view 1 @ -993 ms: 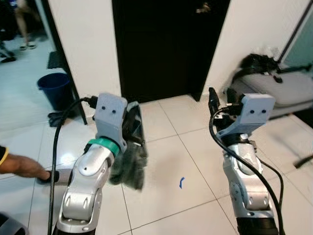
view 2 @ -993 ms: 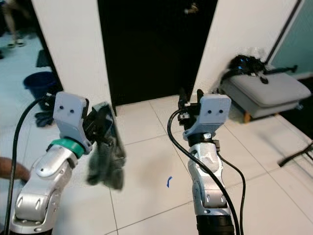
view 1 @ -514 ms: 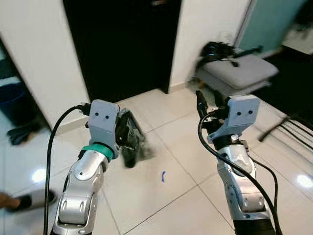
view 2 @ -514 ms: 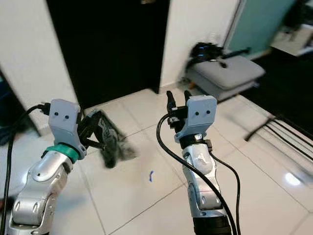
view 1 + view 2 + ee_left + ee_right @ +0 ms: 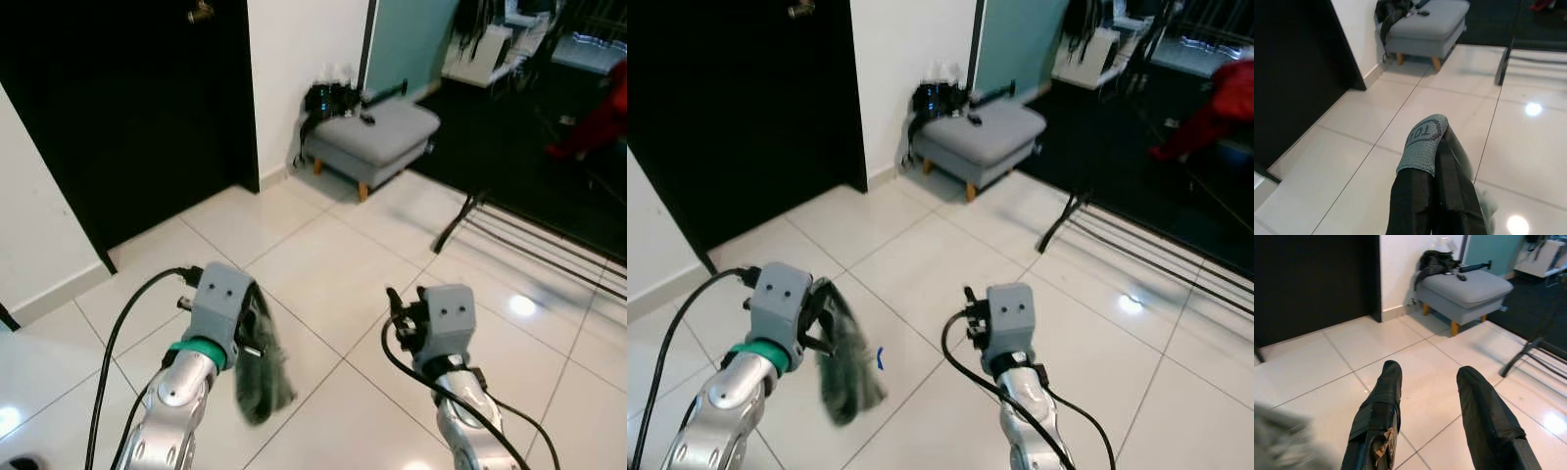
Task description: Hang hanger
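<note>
While blurred, grey garment [image 5: 263, 367] clamped in left claw [image 5: 1437, 147], hanger unseen, right claw [image 5: 1430, 396] agape.

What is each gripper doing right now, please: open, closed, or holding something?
Left gripper: jaws shut on a grey-green cloth item that hangs below it.
Right gripper: jaws open, holding nothing, above the tiled floor.

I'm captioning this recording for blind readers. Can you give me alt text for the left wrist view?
The left gripper is closed on a grey-green knitted cloth with dark lettering, held over glossy white floor tiles. Beyond stand a grey cushioned footstool on wooden legs, a dark garment draped at its end, and a black door.
</note>
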Tool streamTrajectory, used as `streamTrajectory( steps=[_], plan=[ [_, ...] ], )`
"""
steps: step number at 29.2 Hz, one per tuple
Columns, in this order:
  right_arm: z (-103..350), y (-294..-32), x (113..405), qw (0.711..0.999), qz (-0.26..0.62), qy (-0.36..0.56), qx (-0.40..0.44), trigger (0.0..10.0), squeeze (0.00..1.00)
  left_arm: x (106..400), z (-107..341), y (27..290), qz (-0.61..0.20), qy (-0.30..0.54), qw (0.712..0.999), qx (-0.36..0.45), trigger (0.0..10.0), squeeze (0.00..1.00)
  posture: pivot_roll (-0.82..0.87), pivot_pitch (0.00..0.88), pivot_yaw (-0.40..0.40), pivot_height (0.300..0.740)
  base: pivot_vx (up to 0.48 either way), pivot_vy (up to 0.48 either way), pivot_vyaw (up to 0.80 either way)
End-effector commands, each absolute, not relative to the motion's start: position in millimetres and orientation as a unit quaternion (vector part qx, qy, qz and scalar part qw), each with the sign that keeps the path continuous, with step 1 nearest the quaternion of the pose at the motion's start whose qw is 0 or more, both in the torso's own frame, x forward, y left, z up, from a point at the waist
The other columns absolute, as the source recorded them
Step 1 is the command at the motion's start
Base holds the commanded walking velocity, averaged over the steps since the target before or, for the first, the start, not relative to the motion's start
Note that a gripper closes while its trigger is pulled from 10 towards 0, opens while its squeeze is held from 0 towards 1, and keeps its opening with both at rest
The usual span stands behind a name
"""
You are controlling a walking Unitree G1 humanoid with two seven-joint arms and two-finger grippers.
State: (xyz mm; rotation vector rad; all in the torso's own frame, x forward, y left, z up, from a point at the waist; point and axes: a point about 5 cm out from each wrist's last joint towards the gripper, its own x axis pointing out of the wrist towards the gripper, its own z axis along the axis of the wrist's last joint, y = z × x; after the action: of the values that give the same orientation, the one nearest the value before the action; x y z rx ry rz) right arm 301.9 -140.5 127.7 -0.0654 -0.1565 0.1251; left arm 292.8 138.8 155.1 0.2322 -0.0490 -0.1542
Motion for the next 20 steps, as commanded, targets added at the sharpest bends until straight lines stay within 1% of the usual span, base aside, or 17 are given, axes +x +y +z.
streamTrajectory(
  steps=[1,3,6,11,20],
  plan=[
    [123.4,-131.6,296.9,0.994,0.074,-0.075,-0.03,10.0,0.0,288.4,149.6,138.9,-0.079,-0.014,0.99,0.116,10.0,0.0,-0.15,0.109,0.064,0.74,0.0,0.0,-0.8],
    [126.1,-124.3,295.5,0.993,0.084,-0.084,-0.027,10.0,0.0,287.5,153.0,134.3,-0.088,-0.023,0.989,0.114,10.0,0.0,-0.16,0.111,0.066,0.74,0.0,0.0,-0.8],
    [129.9,-121.6,297.6,0.991,0.087,-0.094,-0.029,10.0,0.0,289.4,156.1,130.4,-0.097,-0.034,0.989,0.11,10.0,0.0,-0.16,0.11,0.067,0.74,0.0,0.0,-0.8],
    [134.5,-124.3,301.2,0.99,0.082,-0.108,-0.03,10.0,0.0,292.9,159.5,127.0,-0.103,-0.041,0.991,0.081,10.0,0.0,-0.17,0.11,0.07,0.74,0.0,0.0,-0.8],
    [135.1,-129.1,299.3,0.991,0.072,-0.112,-0.033,10.0,0.0,293.1,162.6,124.2,-0.114,-0.046,0.989,0.079,10.0,0.0,-0.18,0.112,0.076,0.74,0.0,0.0,-0.8]
  ],
)
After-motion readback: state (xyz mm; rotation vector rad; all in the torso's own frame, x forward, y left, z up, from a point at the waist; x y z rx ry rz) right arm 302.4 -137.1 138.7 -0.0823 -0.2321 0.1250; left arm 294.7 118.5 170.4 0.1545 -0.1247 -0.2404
